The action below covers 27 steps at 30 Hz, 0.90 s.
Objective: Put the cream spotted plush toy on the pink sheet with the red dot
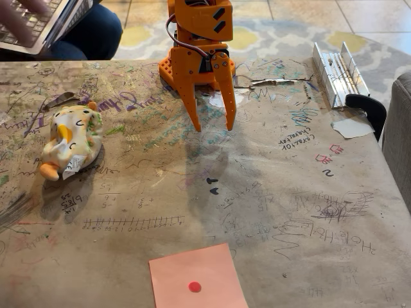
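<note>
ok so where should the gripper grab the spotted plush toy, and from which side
Across the rounded middle of the cream spotted plush toy, coming down from above. It lies on the table at the left of the fixed view, apart from everything else; its soft bulging body should squash between the fingers. The open gripper hangs to its right.

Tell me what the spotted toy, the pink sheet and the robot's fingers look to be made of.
Cream spotted plush toy: soft fabric, probably stuffed, with a slumped, creased surface. Pink sheet: thin matte paper, lying flat. Fingers: rigid orange plastic, likely 3D-printed, matte with hard edges.
</note>
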Motion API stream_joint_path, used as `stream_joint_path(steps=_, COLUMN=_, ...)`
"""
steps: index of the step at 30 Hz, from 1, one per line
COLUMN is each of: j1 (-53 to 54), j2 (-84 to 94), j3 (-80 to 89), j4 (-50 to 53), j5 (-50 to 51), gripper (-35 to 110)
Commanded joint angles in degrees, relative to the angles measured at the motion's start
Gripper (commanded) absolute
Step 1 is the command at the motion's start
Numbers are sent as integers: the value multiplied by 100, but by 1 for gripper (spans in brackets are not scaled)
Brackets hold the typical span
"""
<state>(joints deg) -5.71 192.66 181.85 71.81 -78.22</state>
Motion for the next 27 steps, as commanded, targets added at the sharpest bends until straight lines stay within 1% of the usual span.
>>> stream_joint_path(steps=1, j1=-35, j2=44, j3=88, j4=53, j5=-44, gripper=17)
stream_joint_path(steps=24, j1=-35, j2=44, j3=88, j4=53, j5=-44, gripper=17)
stream_joint_path(steps=27, j1=-264, j2=44, j3=88, j4=35, j5=53, gripper=17)
